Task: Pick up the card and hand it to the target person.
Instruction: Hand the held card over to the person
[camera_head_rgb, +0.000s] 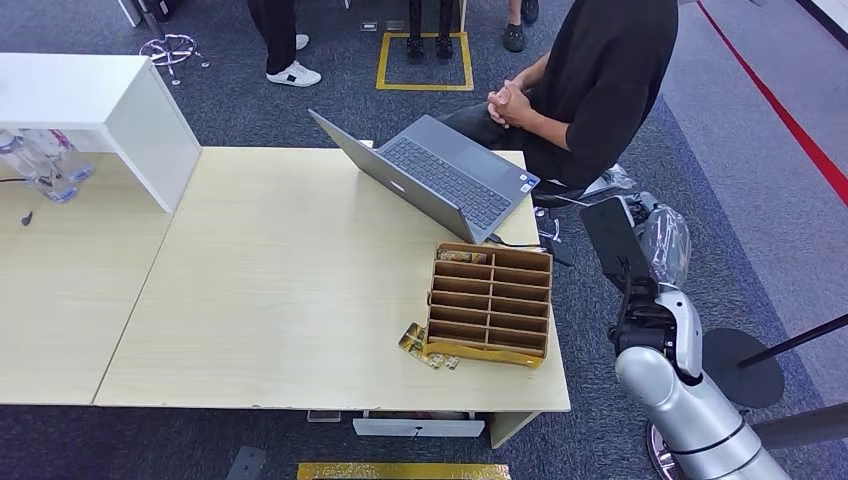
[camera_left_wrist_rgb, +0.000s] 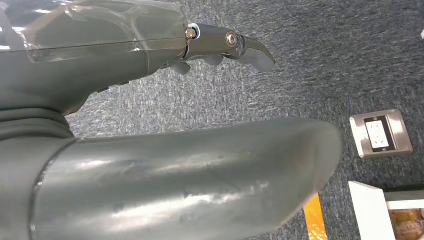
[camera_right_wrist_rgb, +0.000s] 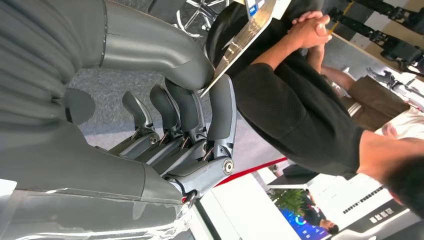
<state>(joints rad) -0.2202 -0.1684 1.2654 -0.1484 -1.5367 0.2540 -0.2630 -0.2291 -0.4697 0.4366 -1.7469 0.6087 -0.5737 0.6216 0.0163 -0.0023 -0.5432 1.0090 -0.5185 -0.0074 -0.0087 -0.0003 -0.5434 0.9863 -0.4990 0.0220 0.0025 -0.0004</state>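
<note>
The right hand (camera_right_wrist_rgb: 185, 120) pinches the card (camera_right_wrist_rgb: 245, 37) between thumb and fingers, held off the tabletop's (camera_head_rgb: 280, 300) right edge — near the seated person (camera_head_rgb: 600, 80), whose own hands are clasped. The card's face shows in the right wrist view edge-on. The left hand (camera_left_wrist_rgb: 210, 45) hangs over grey carpet, fingers slightly apart and holding nothing. A compartmented cardboard box (camera_head_rgb: 490, 300) sits at the tabletop's near right corner, an open laptop (camera_head_rgb: 440, 175) at the far right edge — no lettering legible.
</note>
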